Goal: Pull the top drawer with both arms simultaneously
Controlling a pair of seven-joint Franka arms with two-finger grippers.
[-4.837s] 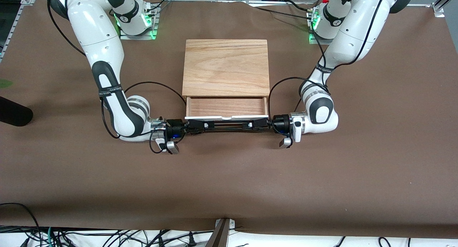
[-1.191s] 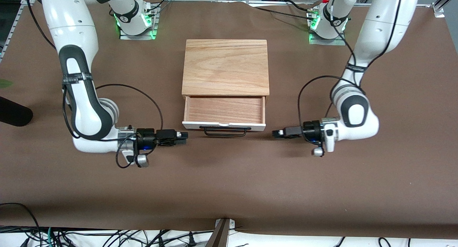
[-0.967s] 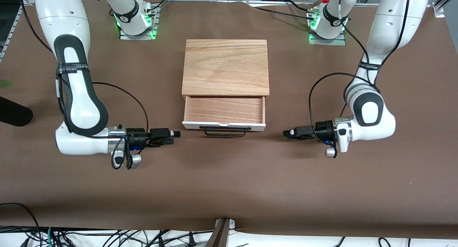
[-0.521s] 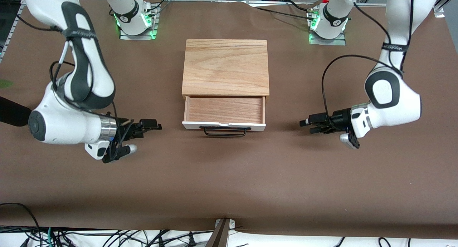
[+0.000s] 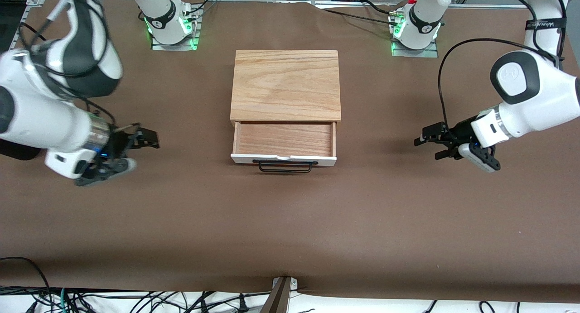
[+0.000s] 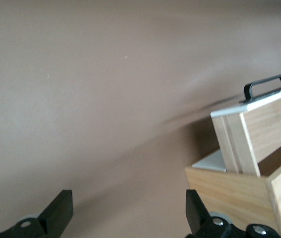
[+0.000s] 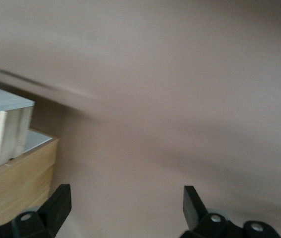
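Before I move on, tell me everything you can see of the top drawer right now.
The top drawer stands pulled partway out of the light wood cabinet, toward the front camera. It is shallow and wide, with a reddish-brown wood interior that looks empty, light wood side walls and a white front panel. A long thin black bar handle juts from that panel. Nothing touches it: the left claw and the right claw hang open, apart from it at either side.

From the left wrist view, the left gripper (image 6: 125,218) hangs above the brown table cover (image 6: 95,94), its two black fingers (image 6: 58,210) spread wide with nothing between them. Off to one side stands the light wood cabinet (image 6: 229,191). Its top drawer (image 6: 256,129) juts out, white front panel edge-on, the black bar handle (image 6: 265,85) sticking out from it.
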